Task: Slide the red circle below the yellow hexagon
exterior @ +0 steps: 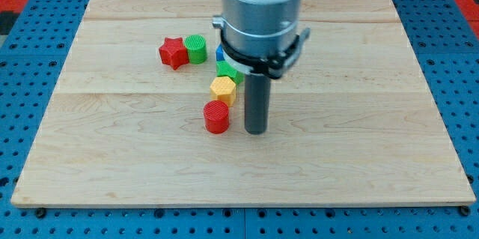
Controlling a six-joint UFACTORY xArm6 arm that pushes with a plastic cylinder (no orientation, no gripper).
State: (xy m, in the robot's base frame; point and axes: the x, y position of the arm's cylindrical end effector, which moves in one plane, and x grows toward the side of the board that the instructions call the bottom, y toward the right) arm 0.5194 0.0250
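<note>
You are looking at a pale wooden bench (112,156) lying on a blue pegboard, with a small cluster of blocks a little toward the view's left of centre. Furthest to the view's left sits a red star (173,52), touching a green circle (196,48) on its right side. Further right and nearer the view's bottom stands the red circle (216,117), the block you are to move. It lies directly below the yellow hexagon (223,89), close to it, perhaps just touching. Above the hexagon is a green block (227,70) of unclear shape, and a sliver of a blue block (219,52) shows beside the arm's grey housing. Just right of the red circle, slightly apart from it, rests my tip (256,130), the end of the dark rod. There is no pincer on this arm, so none can be reported. By my judgement, the slide is essentially complete; the next move calls only for backing away rightward without nudging the red circle.
</note>
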